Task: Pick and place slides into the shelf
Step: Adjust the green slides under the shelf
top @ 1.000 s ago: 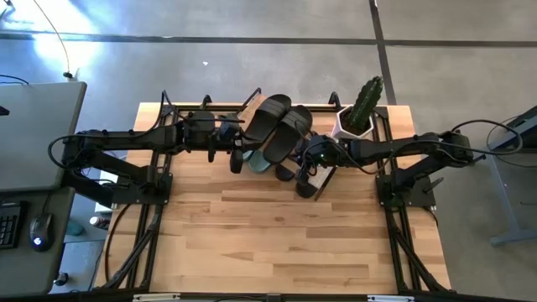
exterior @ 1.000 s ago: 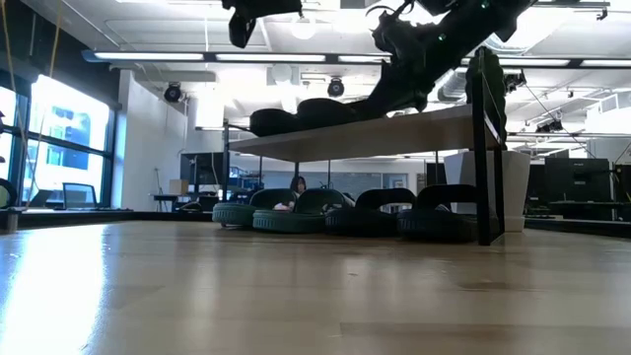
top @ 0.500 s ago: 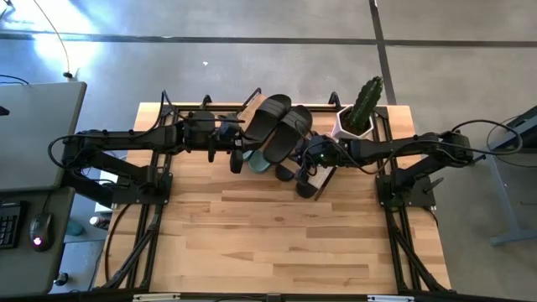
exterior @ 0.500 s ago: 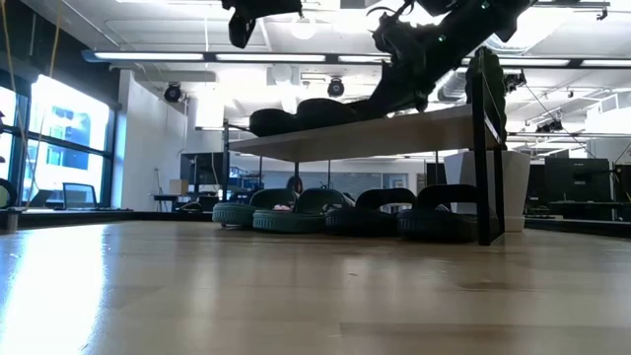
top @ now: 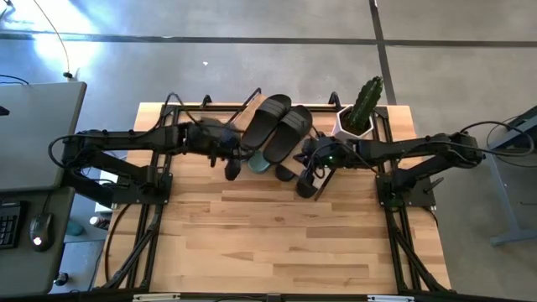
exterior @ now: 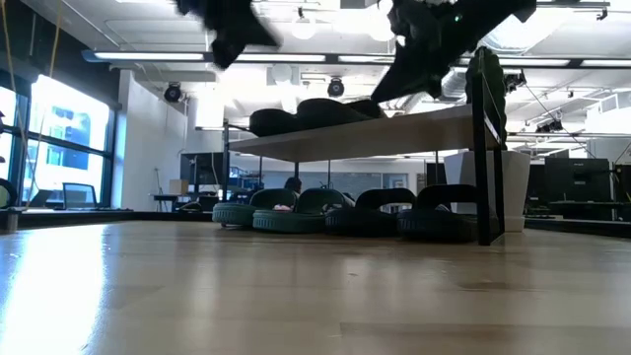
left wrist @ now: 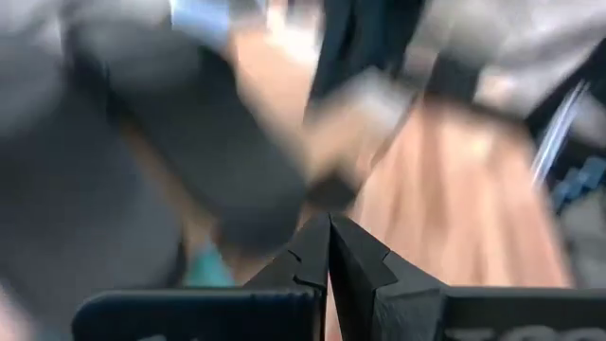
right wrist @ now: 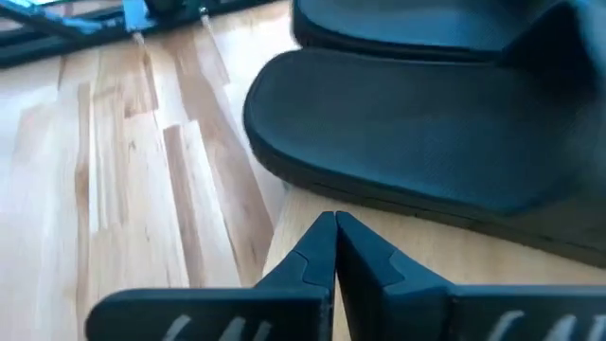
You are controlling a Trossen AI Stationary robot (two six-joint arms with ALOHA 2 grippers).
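Note:
Two black slides (top: 278, 126) lie side by side on the shelf's plank top (exterior: 414, 130). Under the plank, on the table, a green pair (exterior: 266, 213) and a black pair (exterior: 414, 217) stand in a row; from above green and black ends poke out. My left gripper (top: 231, 166) hangs shut in the air left of the shelf, blurred, beside a black slide (left wrist: 170, 142). My right gripper (right wrist: 333, 225) is shut above the plank's near edge (right wrist: 407, 237), just short of the nearest black slide (right wrist: 426, 133).
A cactus in a white pot (top: 361, 113) stands at the table's far right, close to the shelf's right end. The near half of the wooden table (top: 277, 243) holds nothing. A desk with a keyboard and mouse (top: 33, 226) stands off the table's left.
My left gripper has tipped downward and sunk a little beside the shelf's left end, still shut. My right gripper has barely moved, still shut. The slides have stayed where they were.

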